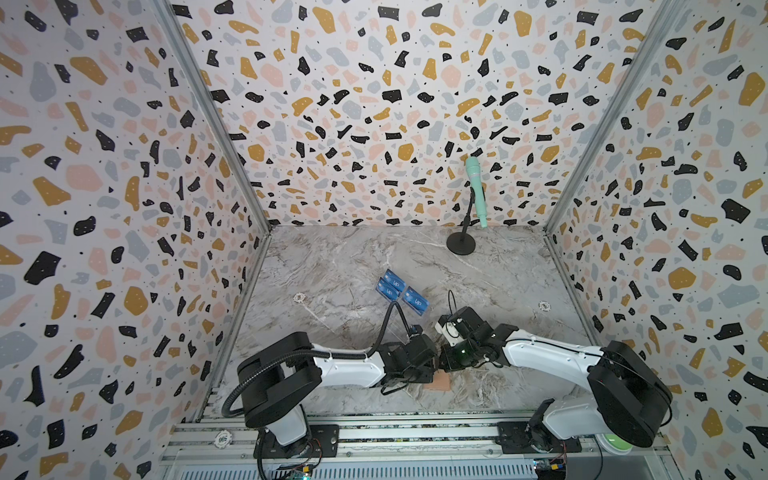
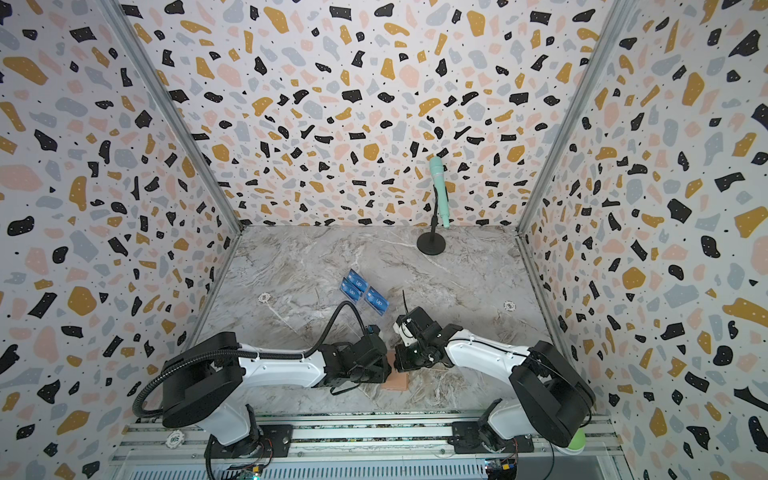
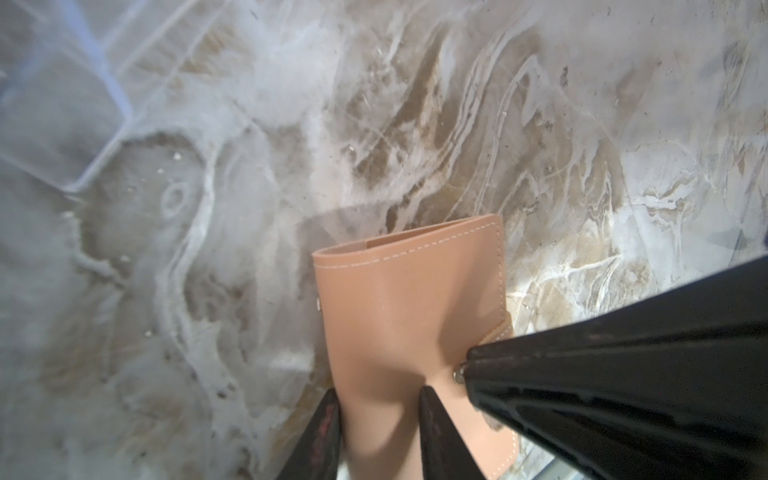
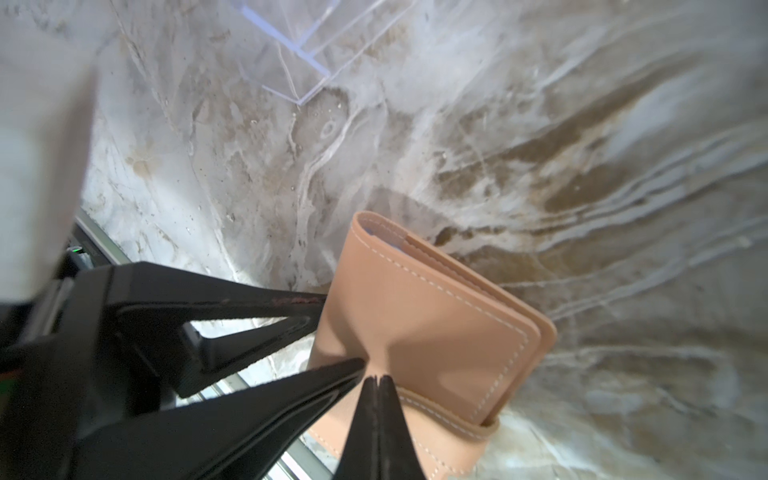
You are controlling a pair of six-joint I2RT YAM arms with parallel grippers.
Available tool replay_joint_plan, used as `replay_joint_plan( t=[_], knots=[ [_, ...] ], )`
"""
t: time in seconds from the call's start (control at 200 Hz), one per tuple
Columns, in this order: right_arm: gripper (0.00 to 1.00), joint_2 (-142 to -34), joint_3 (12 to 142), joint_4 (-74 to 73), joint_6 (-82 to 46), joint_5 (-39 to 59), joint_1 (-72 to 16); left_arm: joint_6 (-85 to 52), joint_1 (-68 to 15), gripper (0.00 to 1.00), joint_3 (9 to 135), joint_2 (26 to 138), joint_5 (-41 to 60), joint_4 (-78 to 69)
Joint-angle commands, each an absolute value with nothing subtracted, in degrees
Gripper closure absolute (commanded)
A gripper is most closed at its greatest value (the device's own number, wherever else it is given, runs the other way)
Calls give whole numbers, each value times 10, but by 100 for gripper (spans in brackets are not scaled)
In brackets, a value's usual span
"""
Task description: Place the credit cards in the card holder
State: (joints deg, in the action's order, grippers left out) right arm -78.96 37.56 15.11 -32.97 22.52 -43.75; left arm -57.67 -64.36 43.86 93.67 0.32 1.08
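Note:
The salmon-pink card holder [image 1: 441, 383] lies closed on the marble table near the front, between both wrists. My left gripper [image 3: 379, 390] is part open on its near edge, one finger at the side and one on the cover, which bulges between them. My right gripper [image 4: 376, 377] is shut with nothing between its jaws, its tips touching the cover beside the snap tab [image 4: 440, 415]. In both top views, three blue credit cards [image 1: 392, 286] [image 2: 357, 286] with white lettering stand in a clear stand farther back. The fingertips are hidden under the wrists in both top views.
The clear acrylic stand [image 3: 62, 124] sits just behind the card holder. A mint microphone [image 1: 476, 191] on a black round-base stand [image 1: 461, 243] is at the back right. White chips [image 1: 299, 297] [image 1: 544, 306] lie on the table. Patterned walls close in three sides.

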Motion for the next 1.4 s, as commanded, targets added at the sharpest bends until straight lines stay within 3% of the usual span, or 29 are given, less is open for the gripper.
replay_joint_plan(
  t=[0.0, 1.396],
  knots=[
    [100, -753, 376, 161, -334, 200, -435, -577, -650, 66, 418, 960, 7, 39],
    [100, -818, 376, 156, -314, 230, -441, -575, -650, 67, 418, 960, 9, 41]
  ],
)
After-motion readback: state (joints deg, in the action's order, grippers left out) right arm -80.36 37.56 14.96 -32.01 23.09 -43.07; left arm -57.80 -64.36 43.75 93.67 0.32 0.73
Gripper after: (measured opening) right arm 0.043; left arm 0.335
